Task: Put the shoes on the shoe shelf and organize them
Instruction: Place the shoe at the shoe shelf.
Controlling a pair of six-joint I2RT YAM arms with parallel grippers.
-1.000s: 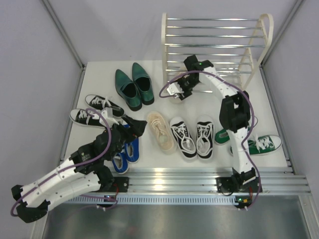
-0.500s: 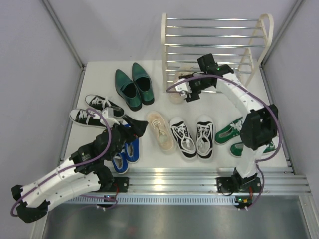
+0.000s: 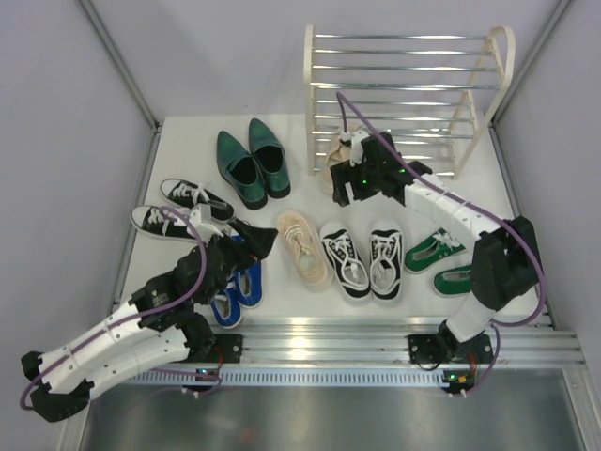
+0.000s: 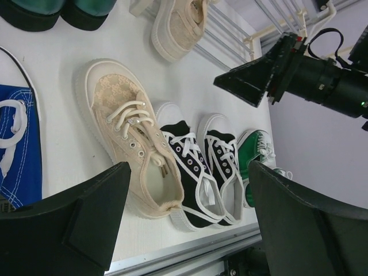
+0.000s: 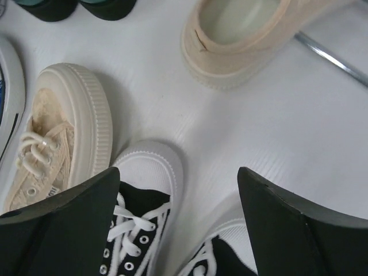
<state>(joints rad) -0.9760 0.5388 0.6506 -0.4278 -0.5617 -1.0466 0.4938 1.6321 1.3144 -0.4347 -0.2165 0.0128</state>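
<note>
Bright, even light, soft shadows beside the shoes (image 3: 344, 259), little blur.

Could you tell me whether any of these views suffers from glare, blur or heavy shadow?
Top view: sharp, with glare on the metal rail. Left wrist: shoes crisp, its own fingers dark and featureless. Right wrist: evenly lit, soft shadows beside the beige shoes.

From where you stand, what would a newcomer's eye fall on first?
The chrome shelf at the back, its upper bars bare, with one beige shoe at its base. The right gripper hangs open just in front of that shoe. Other shoes lie scattered on the white table: glossy green dress shoes left of the shelf, and black-and-white sneakers in the middle.
</note>
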